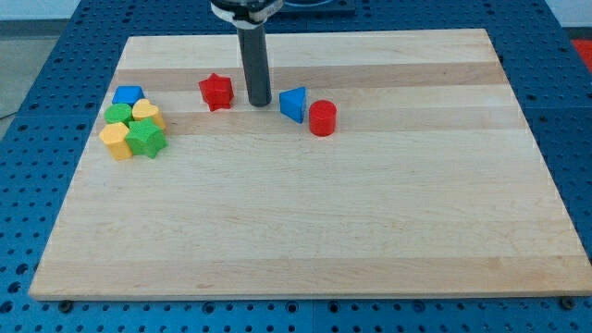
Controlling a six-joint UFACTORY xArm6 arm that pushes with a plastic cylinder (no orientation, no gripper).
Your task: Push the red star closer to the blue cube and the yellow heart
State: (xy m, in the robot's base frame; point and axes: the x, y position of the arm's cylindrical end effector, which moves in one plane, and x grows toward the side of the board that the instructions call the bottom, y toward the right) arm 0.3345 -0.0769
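Red star (215, 92) on the counter (305, 222), just left of my tip (257, 102); no hand, only a bare rod. Blue cube (128, 95) and yellow heart (145, 112) lie farther left of the star. Tip and star appear apart, though contact is hard to judge.

Light wooden board (305, 213) with visible plank seams, sitting on a blue perforated table (46, 83) with a grid of holes. Lighting even, soft shadows. No walls or windows in frame.
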